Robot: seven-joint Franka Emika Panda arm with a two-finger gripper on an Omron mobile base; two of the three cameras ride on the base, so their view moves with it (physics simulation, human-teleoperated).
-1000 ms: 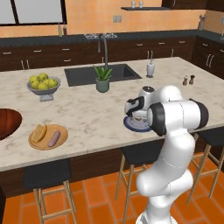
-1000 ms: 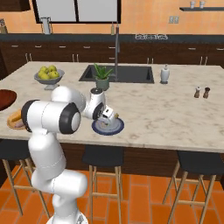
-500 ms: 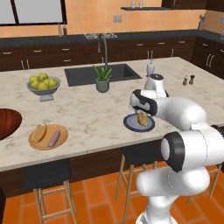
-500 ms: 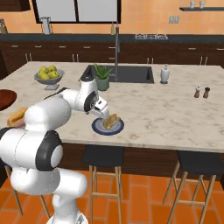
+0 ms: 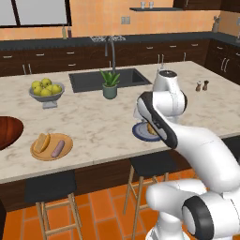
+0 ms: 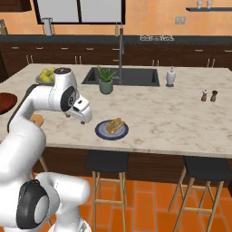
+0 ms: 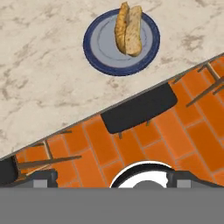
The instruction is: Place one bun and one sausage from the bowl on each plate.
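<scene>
On the dark blue-grey plate (image 7: 121, 43) lies a bun (image 7: 128, 29), with no sausage that I can make out there; the tan-orange plate (image 5: 51, 146) already carries bun (image 5: 42, 141) and sausage (image 5: 58, 148). My arm is folded back over the counter edge, hand tilted towards the floor. Whether my claw (image 6: 80, 115) is wide or narrow I cannot tell. Swinging left to the bowl (image 5: 9, 131), my elbow could clip the near plate.

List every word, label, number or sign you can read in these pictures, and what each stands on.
None: no readable text anywhere.
The soap bottle, the salt and pepper shakers, the blue plate with its bun and the tan plate bear no lettering.
</scene>
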